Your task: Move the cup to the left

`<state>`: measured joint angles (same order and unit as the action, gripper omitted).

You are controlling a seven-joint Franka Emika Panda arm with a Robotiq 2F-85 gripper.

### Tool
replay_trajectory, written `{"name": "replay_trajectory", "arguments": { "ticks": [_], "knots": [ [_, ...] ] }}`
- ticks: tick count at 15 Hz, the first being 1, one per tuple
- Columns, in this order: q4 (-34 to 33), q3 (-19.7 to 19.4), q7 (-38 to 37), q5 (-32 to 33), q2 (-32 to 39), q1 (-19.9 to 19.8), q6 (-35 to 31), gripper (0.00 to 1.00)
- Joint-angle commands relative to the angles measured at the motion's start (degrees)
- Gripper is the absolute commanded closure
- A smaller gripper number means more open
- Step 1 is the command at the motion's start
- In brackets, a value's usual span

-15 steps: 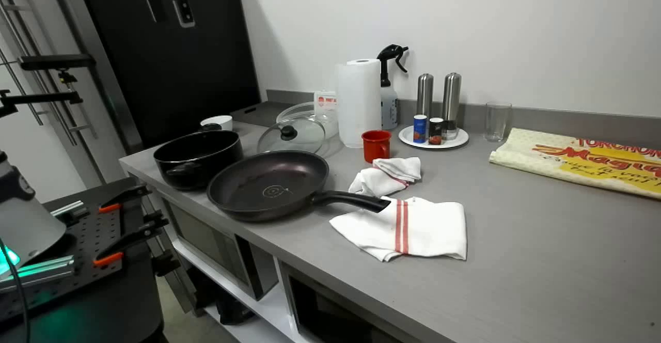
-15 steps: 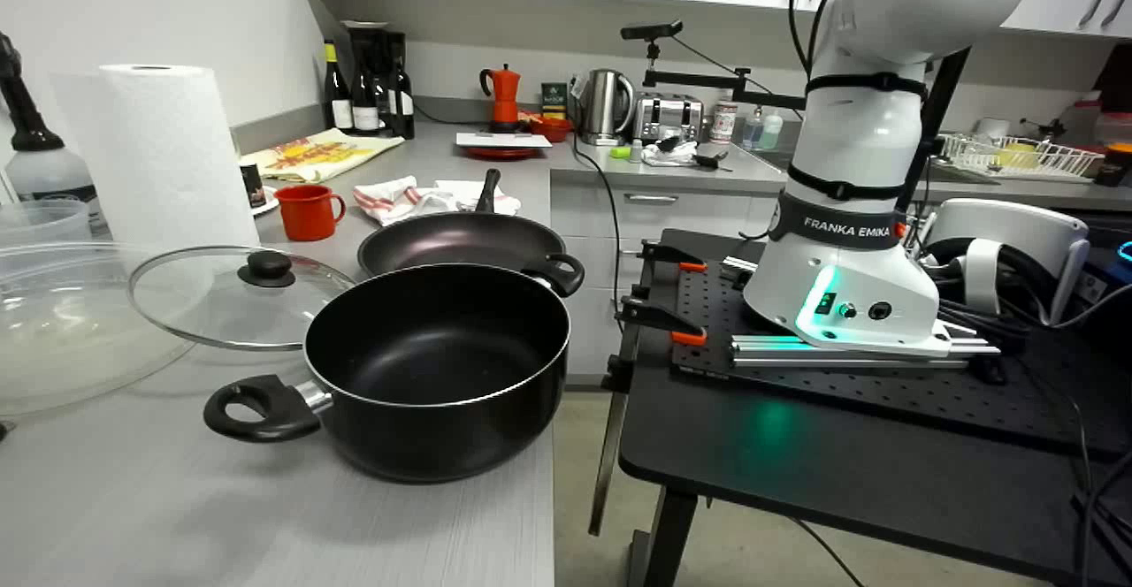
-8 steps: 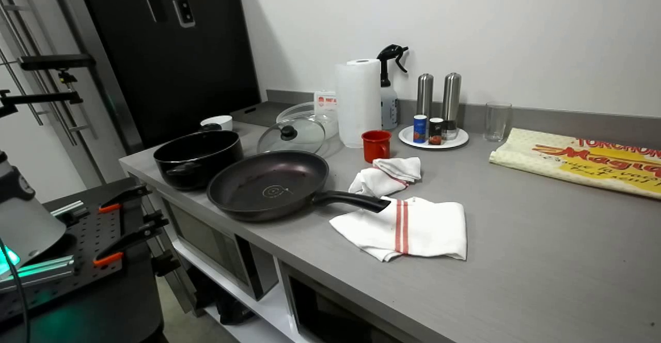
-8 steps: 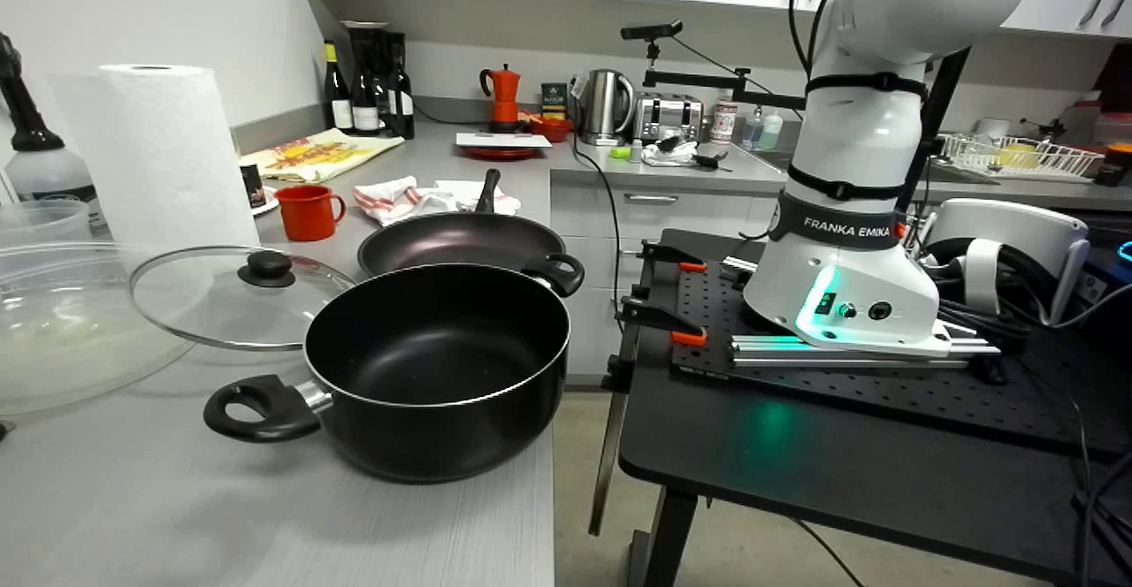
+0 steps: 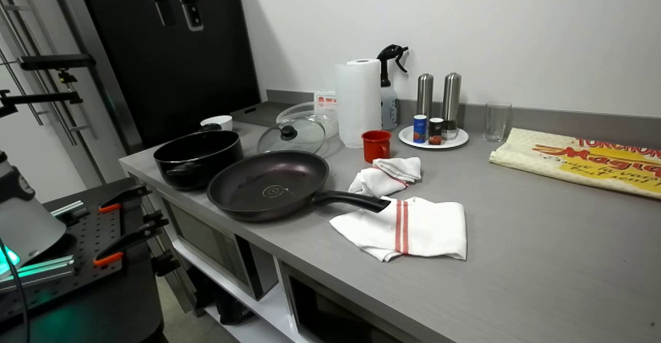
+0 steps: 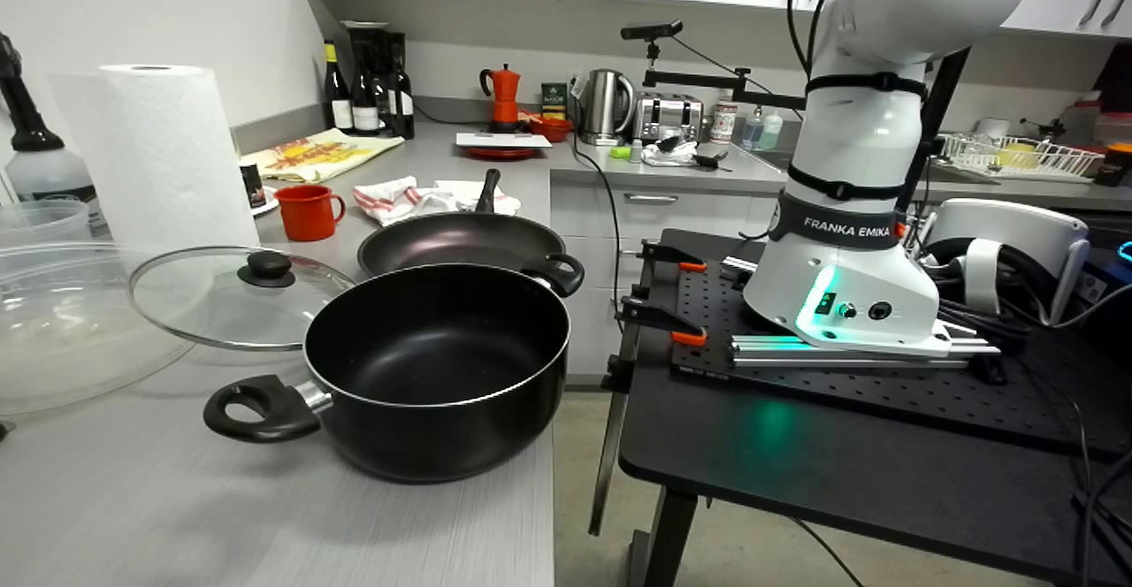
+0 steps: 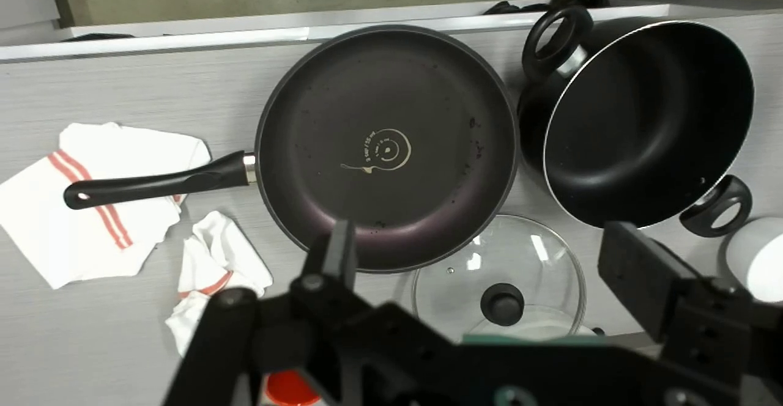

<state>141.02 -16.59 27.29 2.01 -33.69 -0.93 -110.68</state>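
The red cup (image 5: 374, 147) stands upright on the grey counter (image 5: 516, 239), in front of the white paper-towel roll (image 5: 360, 104). It also shows in an exterior view (image 6: 305, 214), with its handle to the right there. In the wrist view only part of the cup (image 7: 290, 389) shows at the bottom edge, partly hidden by the gripper linkage. My gripper (image 5: 180, 24) is open and empty, high above the counter and apart from the cup. In the wrist view the gripper (image 7: 481, 230) spans the area over the glass lid, its fingers wide apart.
A frying pan (image 5: 268, 185), a black pot (image 6: 433, 428) and a glass lid (image 7: 532, 265) are beside the cup. White towels (image 5: 428, 229) lie under the pan handle. A plate (image 5: 405, 135) holds grey shakers; a spray bottle (image 5: 388, 105) and glass (image 5: 497, 122) stand behind.
My gripper has shifted slightly down and to the right in an exterior view, and slightly down and left in an exterior view, within the last half second. The cup has not moved.
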Motion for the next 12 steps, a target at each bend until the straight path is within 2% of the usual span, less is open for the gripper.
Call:
{"name": "replay_trajectory", "arguments": {
  "ticks": [1,6,12],
  "knots": [
    [-6.00,0.14,0.56,-1.47,9.33,0.19,-2.58,0.00],
    [-14.63,1.23,0.46,-2.32,22.84,-0.21,-8.03,0.00],
    [-30.77,4.62,4.44,-1.30,40.93,-2.24,-4.95,0.00]
  ]
}}
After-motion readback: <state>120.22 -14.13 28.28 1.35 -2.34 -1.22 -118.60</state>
